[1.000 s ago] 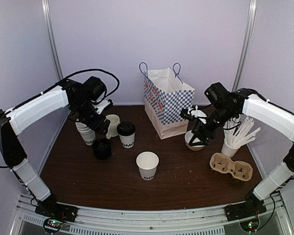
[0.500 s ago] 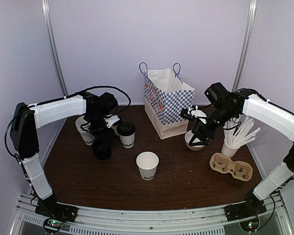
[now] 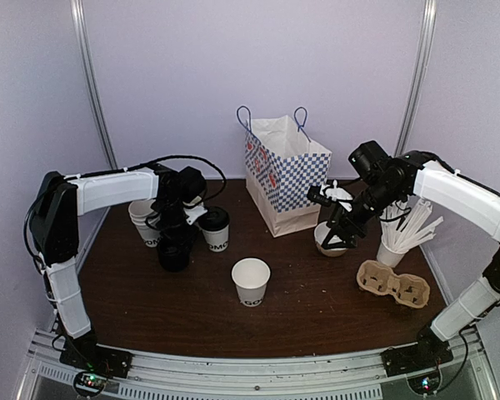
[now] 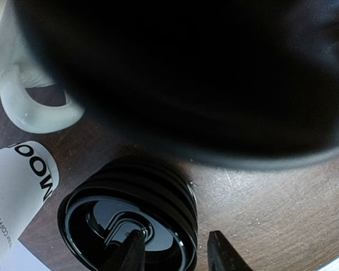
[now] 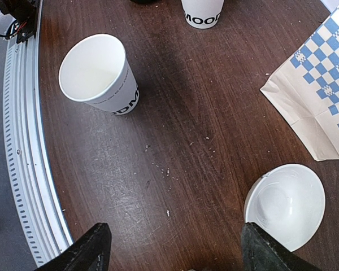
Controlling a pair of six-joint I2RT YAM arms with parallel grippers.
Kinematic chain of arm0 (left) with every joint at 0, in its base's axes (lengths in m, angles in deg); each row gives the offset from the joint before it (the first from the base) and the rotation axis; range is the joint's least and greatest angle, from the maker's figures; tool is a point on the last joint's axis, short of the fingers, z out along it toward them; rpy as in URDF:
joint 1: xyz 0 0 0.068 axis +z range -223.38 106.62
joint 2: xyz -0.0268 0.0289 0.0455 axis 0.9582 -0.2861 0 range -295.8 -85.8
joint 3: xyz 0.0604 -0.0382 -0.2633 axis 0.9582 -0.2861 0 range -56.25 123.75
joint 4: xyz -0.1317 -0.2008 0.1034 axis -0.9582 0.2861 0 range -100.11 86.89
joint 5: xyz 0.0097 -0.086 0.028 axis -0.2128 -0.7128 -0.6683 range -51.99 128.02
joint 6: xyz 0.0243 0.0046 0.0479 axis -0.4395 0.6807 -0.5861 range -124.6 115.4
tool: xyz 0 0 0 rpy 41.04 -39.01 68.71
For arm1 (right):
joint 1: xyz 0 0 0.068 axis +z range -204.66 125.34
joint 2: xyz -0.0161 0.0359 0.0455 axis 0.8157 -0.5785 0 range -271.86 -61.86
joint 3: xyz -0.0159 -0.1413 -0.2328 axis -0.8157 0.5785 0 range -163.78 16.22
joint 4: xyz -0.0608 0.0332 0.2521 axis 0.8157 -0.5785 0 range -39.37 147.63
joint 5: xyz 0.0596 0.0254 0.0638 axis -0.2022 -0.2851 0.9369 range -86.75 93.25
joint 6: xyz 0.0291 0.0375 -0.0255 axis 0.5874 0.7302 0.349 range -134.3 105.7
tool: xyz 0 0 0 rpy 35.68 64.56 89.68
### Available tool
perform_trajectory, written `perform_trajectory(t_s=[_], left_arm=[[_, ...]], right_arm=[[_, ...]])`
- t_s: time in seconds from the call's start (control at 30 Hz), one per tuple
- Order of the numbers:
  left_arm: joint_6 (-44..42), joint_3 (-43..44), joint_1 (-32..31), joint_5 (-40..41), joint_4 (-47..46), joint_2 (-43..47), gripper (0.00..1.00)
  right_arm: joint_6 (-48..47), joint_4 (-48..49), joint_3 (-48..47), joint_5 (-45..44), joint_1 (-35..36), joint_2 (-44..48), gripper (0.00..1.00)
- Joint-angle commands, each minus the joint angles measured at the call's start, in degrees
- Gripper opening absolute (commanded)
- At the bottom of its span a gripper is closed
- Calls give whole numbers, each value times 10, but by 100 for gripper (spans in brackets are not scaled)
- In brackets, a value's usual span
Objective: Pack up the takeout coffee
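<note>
The takeout coffee, a white paper cup with a black lid, stands left of centre; its lettered base shows at the top edge of the right wrist view. Just left of it is a stack of black lids, and my left gripper is down on that stack. My left gripper is open, with one finger inside the top lid and the other outside the rim with a gap. My right gripper hangs wide open over bare table beside the white bowl.
An open lettered paper cup stands near the front. The blue-checked paper bag stands open at the back. A cup stack, mug handle, stirrer cup and cardboard carrier are around.
My left gripper came almost straight down over the black lid stack, its jaws narrowing. The right arm has not moved.
</note>
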Motion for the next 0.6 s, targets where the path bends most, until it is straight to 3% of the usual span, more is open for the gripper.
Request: perform_trajectory(t_s=[0.0,0.37,0.57], left_arm=[[5,9,-1,2,4,0,38],[10,5,-1,-14,9,-2,28],[11,2,-1,-13,10,1,30]], right_arm=[[-3,1,-3,-3,-1,3,83],[-3,-2,-8,-3,-1,-2,82],[-2,-3,-10,-3,-1,-5,82]])
